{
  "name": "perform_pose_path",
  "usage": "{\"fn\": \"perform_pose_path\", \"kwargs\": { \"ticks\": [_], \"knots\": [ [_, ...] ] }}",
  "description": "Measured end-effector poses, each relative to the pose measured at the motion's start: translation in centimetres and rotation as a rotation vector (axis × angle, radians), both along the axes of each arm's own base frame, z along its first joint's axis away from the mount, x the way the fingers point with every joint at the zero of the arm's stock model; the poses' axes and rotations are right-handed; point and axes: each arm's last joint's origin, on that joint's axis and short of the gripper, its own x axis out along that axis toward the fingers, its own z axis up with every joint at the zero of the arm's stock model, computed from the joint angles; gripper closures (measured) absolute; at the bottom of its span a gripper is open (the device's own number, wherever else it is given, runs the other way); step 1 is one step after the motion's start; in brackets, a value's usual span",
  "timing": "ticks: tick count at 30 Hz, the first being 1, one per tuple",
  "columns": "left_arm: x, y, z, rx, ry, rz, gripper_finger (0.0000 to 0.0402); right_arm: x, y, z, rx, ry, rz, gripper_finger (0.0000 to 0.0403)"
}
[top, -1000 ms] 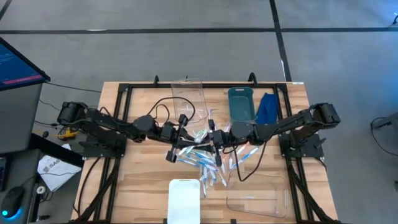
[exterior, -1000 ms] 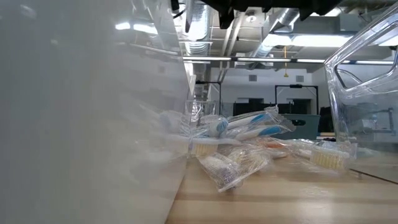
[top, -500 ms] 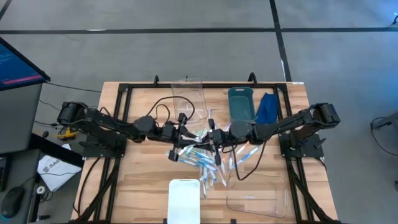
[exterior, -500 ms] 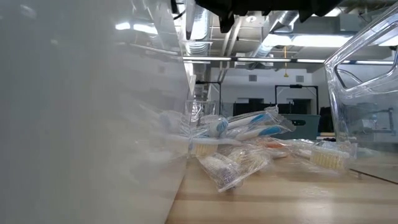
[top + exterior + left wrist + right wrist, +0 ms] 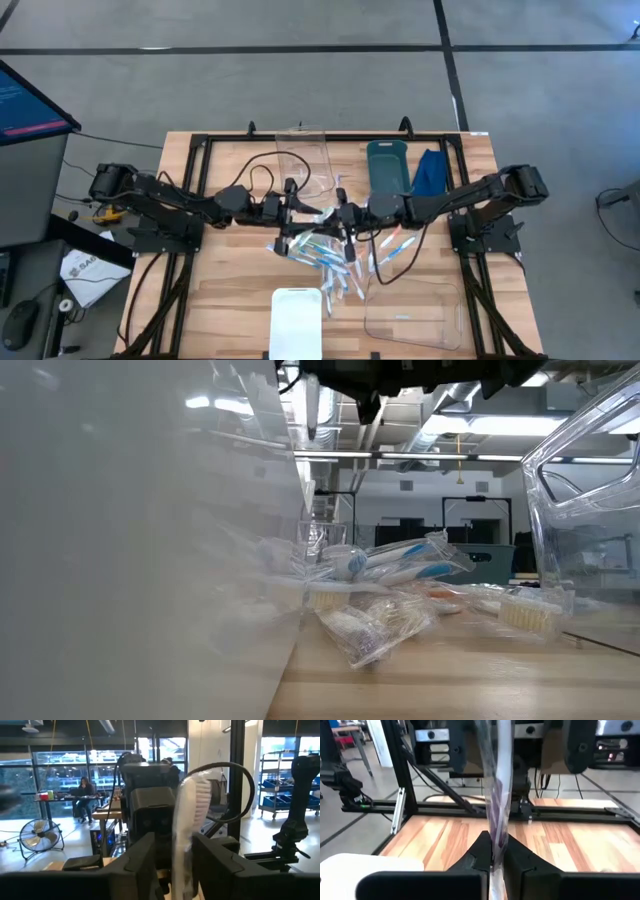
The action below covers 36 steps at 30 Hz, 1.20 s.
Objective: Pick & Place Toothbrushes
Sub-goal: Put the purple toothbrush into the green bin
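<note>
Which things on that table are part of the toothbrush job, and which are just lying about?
Part of the job:
toothbrush pile
toothbrush in left gripper
wrapped toothbrush in right gripper

Lying about:
blue cloth
teal bin
white tray

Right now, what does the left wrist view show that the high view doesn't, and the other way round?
Only the left wrist view shows the white bristle head of the toothbrush in the left gripper. Only the high view shows the pile of toothbrushes, the teal bin, the blue cloth and the right gripper. Both show the left gripper with a toothbrush between its fingers.
</note>
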Motion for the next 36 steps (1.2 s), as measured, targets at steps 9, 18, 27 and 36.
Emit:
{"fn": "perform_pose_path", "kwargs": {
  "ticks": [9, 18, 27, 36],
  "knots": [
    [0.0, 0.0, 0.0, -0.001, 0.002, 0.003, 0.0234, -1.9, -0.5, 1.6, -0.028, 0.067, -0.139, 0.0384],
    [0.0, 0.0, 0.0, 0.001, 0.003, -0.007, 0.0231, -4.5, 0.3, 3.6, -0.083, 0.096, -0.205, 0.0374],
    [0.0, 0.5, 0.1, -0.034, 0.002, 0.158, 0.0235, -7.2, 1.3, 5.4, -0.11, 0.098, -0.253, 0.0388],
    [-0.1, 0.3, 0.1, -0.039, 0.003, 0.17, 0.0238, -10.8, 4.5, 7.4, -0.084, 0.037, -0.283, 0.0376]
  ]
}}
